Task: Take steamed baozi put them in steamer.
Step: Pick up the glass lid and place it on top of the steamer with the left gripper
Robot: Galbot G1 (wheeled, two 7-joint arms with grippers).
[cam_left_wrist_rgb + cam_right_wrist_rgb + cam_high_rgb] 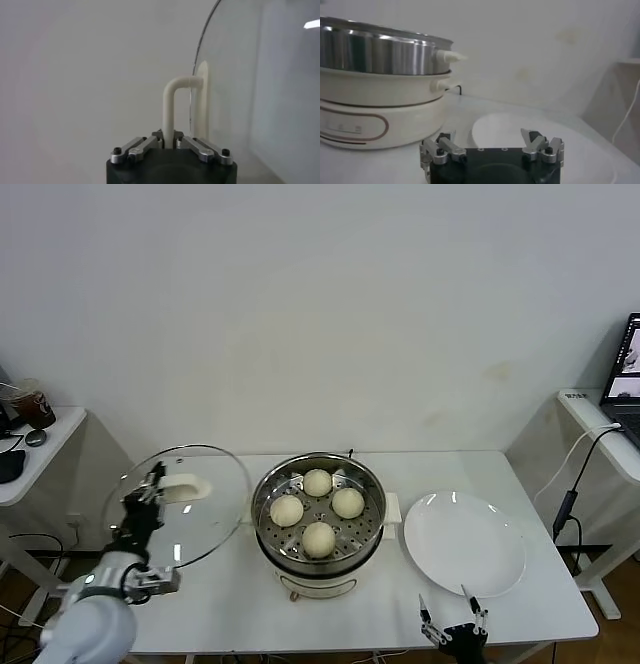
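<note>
Several pale round steamed baozi [317, 482] lie on the perforated tray inside the steel steamer [375, 494] at the table's middle; the right wrist view shows the steamer's wall [375, 52]. My left gripper [150, 484] is shut on the white handle [169, 105] of the round glass lid [205, 524]. It holds the lid tilted above the table, left of the steamer and apart from it. My right gripper [444, 596] stands open and holds nothing. It is at the table's front edge, just in front of the white plate [465, 544].
The plate [510, 127] lies right of the steamer with nothing on it. A side table [40, 449] with a mouse and a cup stands at far left. Another side table with a laptop [625, 374] and a hanging cable is at far right.
</note>
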